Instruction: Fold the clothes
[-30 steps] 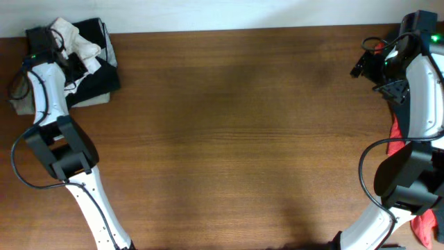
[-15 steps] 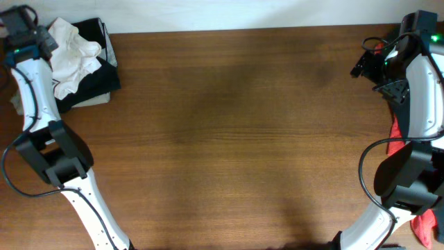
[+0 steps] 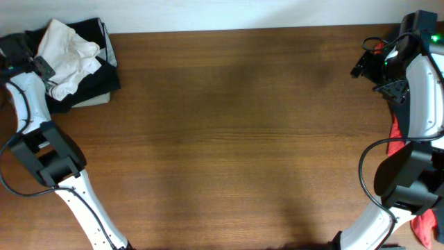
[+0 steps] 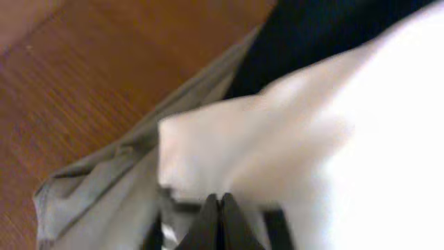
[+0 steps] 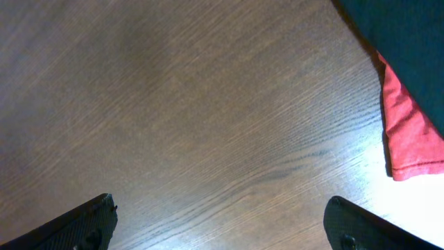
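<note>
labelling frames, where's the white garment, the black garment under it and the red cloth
white garment [image 3: 68, 47]: overhead view, on its crumpled middle
black garment [image 3: 104, 78]: overhead view, on its bare right side
red cloth [image 5: 413, 132]: right wrist view, middle of the visible piece

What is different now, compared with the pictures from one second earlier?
The left pincer swung from above the clothes pile to its left edge and closed, apparently on the white garment, which now lies more uncovered. The right pincer stayed open and still over the table; the red cloth did not move.
</note>
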You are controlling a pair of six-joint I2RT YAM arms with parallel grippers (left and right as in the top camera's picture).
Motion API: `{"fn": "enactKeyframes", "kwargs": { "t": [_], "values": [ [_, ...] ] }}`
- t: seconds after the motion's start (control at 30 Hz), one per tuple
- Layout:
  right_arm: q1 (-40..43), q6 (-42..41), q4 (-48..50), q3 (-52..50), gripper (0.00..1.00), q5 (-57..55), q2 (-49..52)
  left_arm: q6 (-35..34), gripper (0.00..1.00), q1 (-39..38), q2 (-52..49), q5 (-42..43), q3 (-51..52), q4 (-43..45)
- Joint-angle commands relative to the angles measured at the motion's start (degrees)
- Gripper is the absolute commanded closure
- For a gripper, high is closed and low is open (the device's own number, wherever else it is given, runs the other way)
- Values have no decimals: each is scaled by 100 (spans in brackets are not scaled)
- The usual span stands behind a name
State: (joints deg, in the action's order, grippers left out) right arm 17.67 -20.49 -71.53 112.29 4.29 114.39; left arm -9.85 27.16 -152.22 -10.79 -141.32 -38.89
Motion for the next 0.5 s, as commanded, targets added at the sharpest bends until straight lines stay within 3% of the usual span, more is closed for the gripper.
{"fn": "enactKeyframes", "kwargs": {
  "t": [0.0, 0.1, 0.17, 0.23, 0.3, 0.33, 0.47],
  "values": [
    [24, 57, -7, 11, 1, -50, -2, 31, 76, 4, 1259, 903, -114, -190],
    [24, 57, -7, 11, 1, -48, -2, -149, 75, 0, 2155, 1572, -114, -549],
    [24, 57, -7, 11, 1, -50, -2, -426, 64, 0, 2798, 2907, -114, -914],
    [24, -140, 240, 11, 1, 87, -2, -424, 61, 0, 3235, 4210, -114, -1294],
    [24, -138, 640, 13, 1, 236, -2, -424, 45, 0, 3536, 4874, -114, -1773],
    [24, -85, 466, 13, 1, 363, -2, -424, 4, 0, 3585, 5010, -114, -1871],
    [76, 83, -195, 181, 1, 2096, -210, -424, 1, 0, 3595, 5106, -111, -2326]
  ]
}}
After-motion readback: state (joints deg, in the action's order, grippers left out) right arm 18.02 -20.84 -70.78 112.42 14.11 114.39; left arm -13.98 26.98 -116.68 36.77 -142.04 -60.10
